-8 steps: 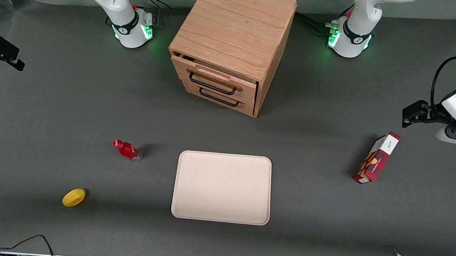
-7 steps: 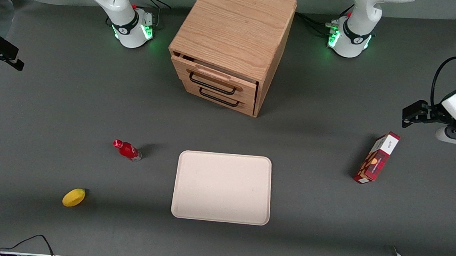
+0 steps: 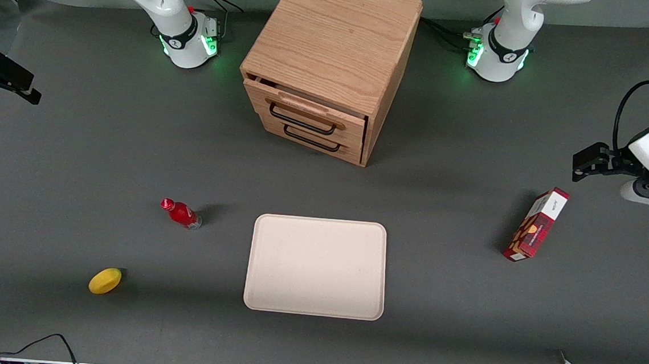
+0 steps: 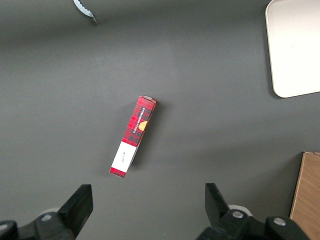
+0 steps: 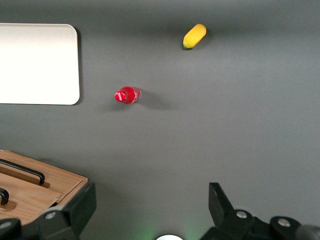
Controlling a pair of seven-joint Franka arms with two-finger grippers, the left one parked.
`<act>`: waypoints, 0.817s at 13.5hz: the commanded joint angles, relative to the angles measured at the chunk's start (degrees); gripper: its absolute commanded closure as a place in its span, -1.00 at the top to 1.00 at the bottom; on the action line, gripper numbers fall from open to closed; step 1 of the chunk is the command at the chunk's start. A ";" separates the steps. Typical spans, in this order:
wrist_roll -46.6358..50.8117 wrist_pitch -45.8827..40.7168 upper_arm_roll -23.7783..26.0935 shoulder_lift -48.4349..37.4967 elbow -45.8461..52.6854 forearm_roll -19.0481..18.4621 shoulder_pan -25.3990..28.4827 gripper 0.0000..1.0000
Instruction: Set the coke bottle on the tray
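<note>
Tool point(image 5: 150, 210) spread wide, high over table edge; coke bottle point(image 3: 182, 214) upright near tray point(image 3: 316, 267) rim.

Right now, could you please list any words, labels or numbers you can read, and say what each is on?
Nothing can be quoted reliably.
Red-and-white box: print on its white end, too small to read.
Coke bottle: no legible label.
Tray and cabinet: no text.
Claw: open, high above the table, unmarked.

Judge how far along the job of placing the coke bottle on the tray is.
Nothing is done yet: the coke bottle stands on the table beside the tray, apart from it. The end effector is open and empty, high above the table. Reaching, grasping, carrying and placing all remain.
</note>
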 commanded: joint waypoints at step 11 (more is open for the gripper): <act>1.97 5.30 1.46 6.48 0.66 1.67 0.46 1.00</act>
